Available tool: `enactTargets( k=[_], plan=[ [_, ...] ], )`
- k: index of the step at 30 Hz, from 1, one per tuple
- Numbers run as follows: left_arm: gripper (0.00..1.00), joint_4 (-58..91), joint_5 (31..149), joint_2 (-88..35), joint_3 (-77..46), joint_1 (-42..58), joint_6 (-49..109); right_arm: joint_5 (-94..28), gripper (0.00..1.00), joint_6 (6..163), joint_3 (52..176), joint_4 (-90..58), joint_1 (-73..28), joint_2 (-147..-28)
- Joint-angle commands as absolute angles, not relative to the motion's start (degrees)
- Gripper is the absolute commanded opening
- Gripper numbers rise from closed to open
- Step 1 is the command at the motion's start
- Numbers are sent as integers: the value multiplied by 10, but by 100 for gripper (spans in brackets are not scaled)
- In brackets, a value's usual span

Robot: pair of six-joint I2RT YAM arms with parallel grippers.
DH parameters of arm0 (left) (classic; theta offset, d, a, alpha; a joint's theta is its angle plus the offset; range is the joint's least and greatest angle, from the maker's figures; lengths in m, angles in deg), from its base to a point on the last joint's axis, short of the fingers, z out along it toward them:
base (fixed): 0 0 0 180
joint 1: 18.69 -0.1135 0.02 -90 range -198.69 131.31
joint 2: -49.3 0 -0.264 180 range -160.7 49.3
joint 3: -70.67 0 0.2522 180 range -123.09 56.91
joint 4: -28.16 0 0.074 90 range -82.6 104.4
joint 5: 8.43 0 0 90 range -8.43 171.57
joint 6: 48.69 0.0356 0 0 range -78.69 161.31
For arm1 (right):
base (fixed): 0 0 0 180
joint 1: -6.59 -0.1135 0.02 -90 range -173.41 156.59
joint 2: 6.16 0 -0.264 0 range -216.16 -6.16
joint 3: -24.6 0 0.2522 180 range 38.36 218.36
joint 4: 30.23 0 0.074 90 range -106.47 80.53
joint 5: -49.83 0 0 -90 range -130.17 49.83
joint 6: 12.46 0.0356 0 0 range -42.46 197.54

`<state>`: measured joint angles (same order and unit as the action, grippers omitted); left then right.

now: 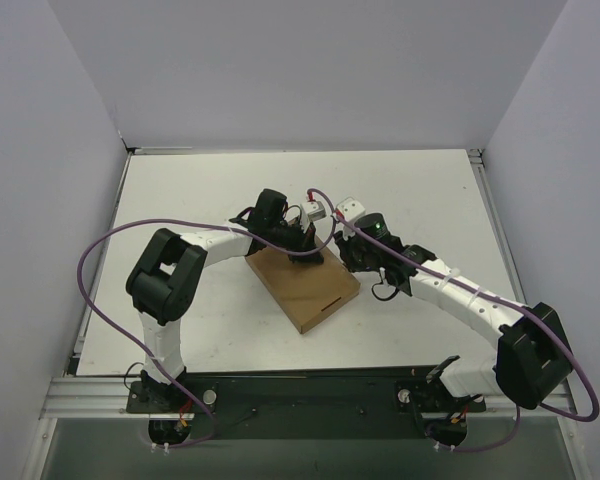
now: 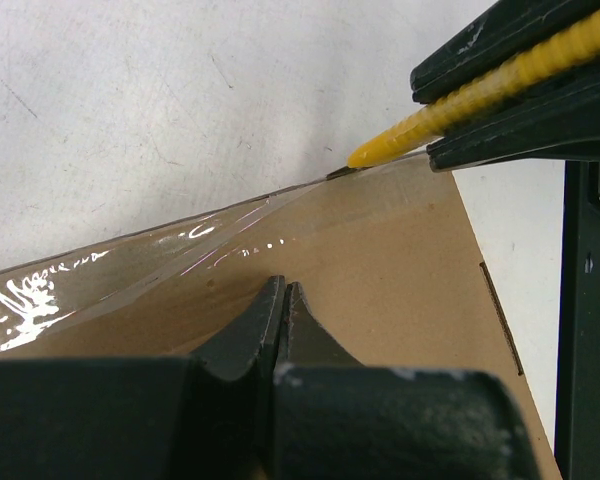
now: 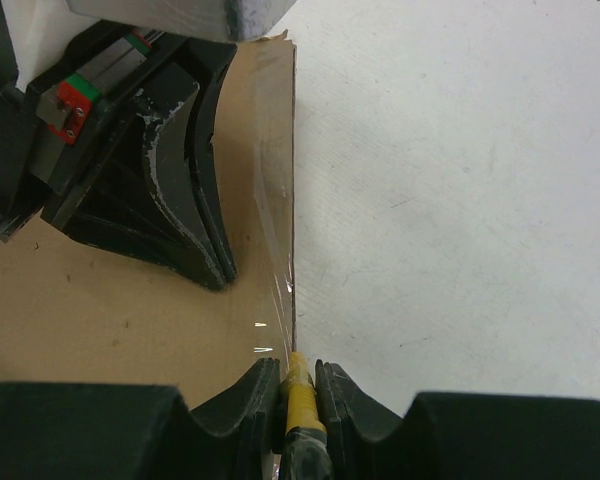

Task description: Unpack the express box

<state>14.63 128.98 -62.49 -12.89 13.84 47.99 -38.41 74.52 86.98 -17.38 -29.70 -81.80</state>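
Observation:
The express box [image 1: 305, 287] is a flat brown cardboard mailer lying closed in the middle of the table, with clear tape along its far edge [image 2: 130, 270]. My left gripper [image 1: 306, 252] is shut and empty, its tips pressing down on the lid near that edge [image 2: 282, 300]. My right gripper [image 1: 346, 243] is shut on a small yellow utility knife [image 3: 300, 395]. The knife's tip [image 2: 365, 157] meets the taped edge at the box's far right corner. The left gripper's fingers [image 3: 195, 215] show in the right wrist view, resting on the lid [image 3: 90, 320].
The white table [image 1: 200, 190] is enclosed by grey walls on the left, back and right. Purple cables [image 1: 100, 300] loop from both arms. The box lies at an angle, its near corner toward the arm bases.

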Motion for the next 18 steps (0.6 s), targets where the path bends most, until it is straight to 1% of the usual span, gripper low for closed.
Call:
enactTargets(
  k=[1, 6, 11, 16, 18],
  plan=[
    [0, 101, 1260, -651, -124, 137, 497, -384, 0, 756, 876, -167, -305, -810],
    [0, 101, 1260, -652, -127, 137, 498, -391, 0, 756, 873, -144, -304, -810],
    [0, 98, 1260, -651, -125, 136, 502, -397, 0, 753, 893, -153, -298, -790],
    [0, 98, 1260, -652, -127, 136, 503, -398, 0, 717, 900, -156, -301, -785],
    [0, 98, 1260, -652, -128, 136, 503, -418, 0, 707, 893, -161, -302, -784]
  ],
)
